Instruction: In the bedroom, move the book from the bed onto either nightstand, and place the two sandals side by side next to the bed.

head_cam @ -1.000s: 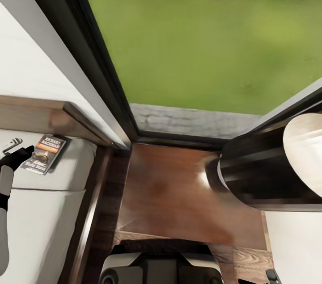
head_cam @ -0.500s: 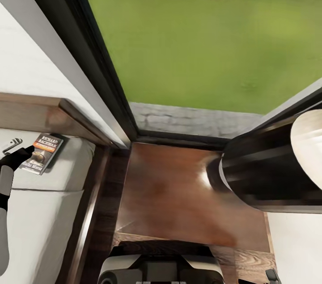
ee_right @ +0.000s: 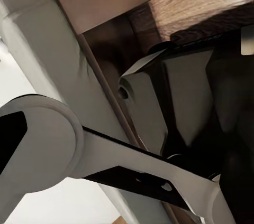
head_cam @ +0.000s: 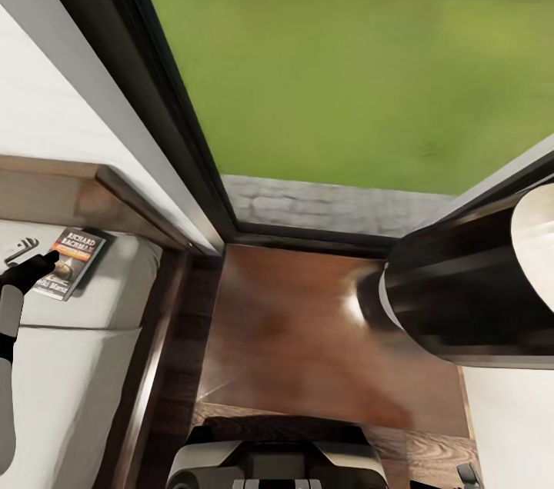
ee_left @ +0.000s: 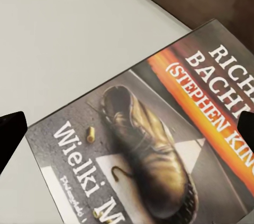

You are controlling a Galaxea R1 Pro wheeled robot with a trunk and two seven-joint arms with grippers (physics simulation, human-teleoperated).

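Observation:
The book (head_cam: 73, 264), a dark paperback with an orange band, lies flat on the pale mattress of the bed (head_cam: 69, 366), close to the headboard (head_cam: 69, 197). My left gripper (head_cam: 35, 258) hovers at the book's near-left edge, open. In the left wrist view the book (ee_left: 159, 145) spreads under the gripper (ee_left: 128, 131), whose dark fingertips (ee_left: 10, 135) stand far apart at either side with nothing held. The nightstand (head_cam: 300, 327) with its glossy brown top stands right of the bed. The right gripper (head_cam: 465, 475) hangs low at the bottom right. The sandals are out of view.
A large dark cylinder with a pale end (head_cam: 462, 297) overhangs the nightstand's right part. A dark-framed window (head_cam: 177, 143) onto grass stands behind. My base (head_cam: 273, 462) sits against the nightstand's front. The right wrist view has my own base parts (ee_right: 159, 108) and wood floor (ee_right: 201, 7).
The head view has drifted slightly, shifting the bed and book leftward and the dark cylinder rightward. The left gripper has crept a little closer over the book's near-left edge. The book lies where it was.

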